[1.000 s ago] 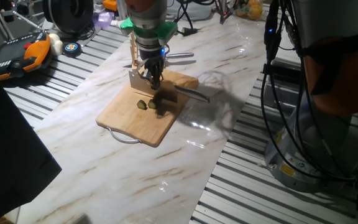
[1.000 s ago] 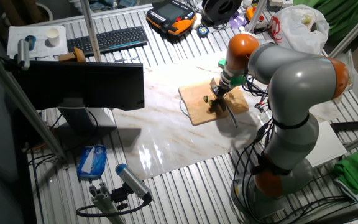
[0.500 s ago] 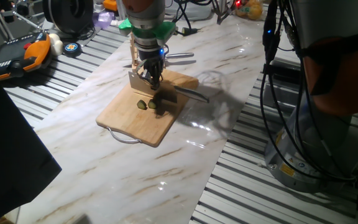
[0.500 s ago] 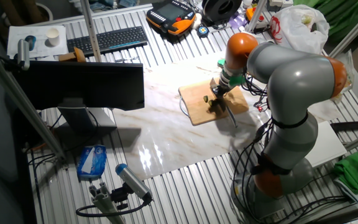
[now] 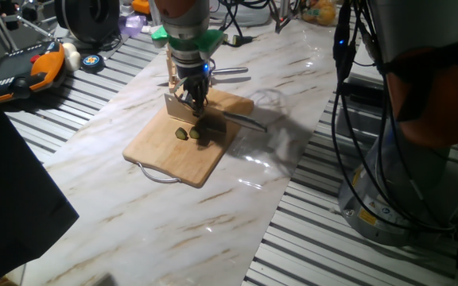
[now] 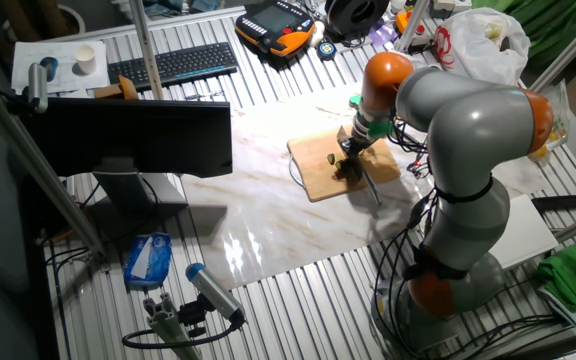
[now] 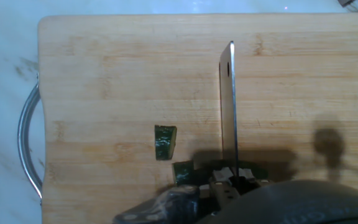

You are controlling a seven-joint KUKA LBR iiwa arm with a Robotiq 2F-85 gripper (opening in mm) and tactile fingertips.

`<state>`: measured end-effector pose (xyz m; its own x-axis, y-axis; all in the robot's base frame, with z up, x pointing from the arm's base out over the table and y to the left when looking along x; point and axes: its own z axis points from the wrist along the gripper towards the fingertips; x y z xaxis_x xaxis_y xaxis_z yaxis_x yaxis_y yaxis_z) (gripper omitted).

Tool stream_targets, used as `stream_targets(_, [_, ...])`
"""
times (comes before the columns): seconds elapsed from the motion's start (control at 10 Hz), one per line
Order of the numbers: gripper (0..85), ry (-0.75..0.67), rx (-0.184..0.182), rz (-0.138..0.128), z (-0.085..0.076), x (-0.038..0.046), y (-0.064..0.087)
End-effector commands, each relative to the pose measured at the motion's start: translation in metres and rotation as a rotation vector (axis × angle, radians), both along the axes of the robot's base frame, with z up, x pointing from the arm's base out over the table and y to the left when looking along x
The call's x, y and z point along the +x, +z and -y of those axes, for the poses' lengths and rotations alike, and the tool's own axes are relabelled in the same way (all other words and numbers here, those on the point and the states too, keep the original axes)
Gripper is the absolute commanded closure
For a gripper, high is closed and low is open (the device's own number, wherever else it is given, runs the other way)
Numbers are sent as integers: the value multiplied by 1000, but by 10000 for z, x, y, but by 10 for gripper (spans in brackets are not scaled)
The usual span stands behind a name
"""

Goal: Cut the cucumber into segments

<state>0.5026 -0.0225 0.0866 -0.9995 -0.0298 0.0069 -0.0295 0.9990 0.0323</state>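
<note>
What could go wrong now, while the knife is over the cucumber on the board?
1. One cut piece lies loose on the board, close to the knife blade; the blade might push it toward the edge.
2. The cucumber under the blade is short and nothing appears to hold it, so it could roll or slip when the knife presses down.
3. The board lies unclamped on smooth marble table; a sideways push may shift it.

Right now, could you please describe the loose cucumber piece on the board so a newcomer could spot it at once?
Find the wooden cutting board on the marble table. Left of the upright knife blade lies one small dark green segment. It sits alone on bare wood, apart from the cucumber partly hidden under the tool.
</note>
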Motion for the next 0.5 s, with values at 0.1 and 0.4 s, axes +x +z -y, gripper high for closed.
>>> stream_targets(0.1, [843, -3, -1, 0, 0, 1, 7])
stream_targets(0.4, [843, -6, 0, -3, 7, 4, 0])
